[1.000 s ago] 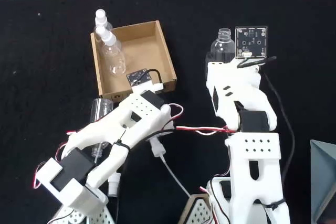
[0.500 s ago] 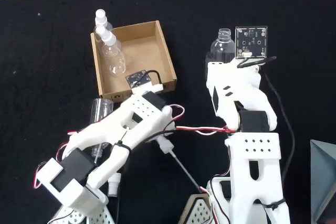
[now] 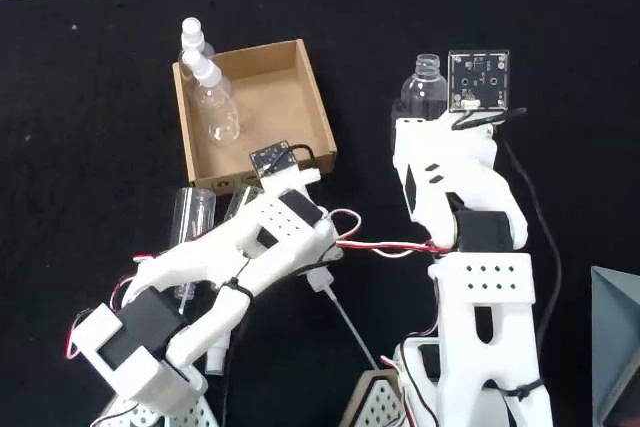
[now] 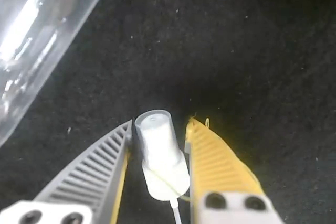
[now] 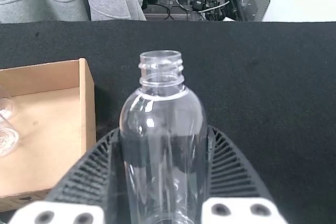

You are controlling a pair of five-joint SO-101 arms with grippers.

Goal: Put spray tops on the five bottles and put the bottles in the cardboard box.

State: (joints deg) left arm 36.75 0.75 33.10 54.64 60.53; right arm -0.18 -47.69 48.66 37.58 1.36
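My left gripper [image 4: 159, 124] is closing on a white spray top [image 4: 160, 161], whose thin tube [image 3: 352, 332] trails over the black table just in front of the cardboard box [image 3: 310, 107]. Two capped bottles [image 3: 212, 102] stand in the box's far left corner. Two uncapped clear bottles [image 3: 190, 215] lie on the table beside the left arm, and one of them is the bottle [image 4: 42, 35] seen close by in the left wrist view. To the right of the box, my right gripper [image 5: 163, 135] is shut on an upright uncapped bottle [image 5: 161, 124], the same bottle [image 3: 425, 85] seen from above.
Another loose spray top [image 3: 215, 355] lies by the left arm's base. A grey object [image 3: 615, 337] sits at the right edge. Red and white cables [image 3: 385, 246] run between the arms. Open black table lies behind and to the right of the box.
My left arm has swung right and slightly away from the box, with the spray top and its tube still lying on the table. A second lying bottle has come out from under the arm. The right arm has kept still.
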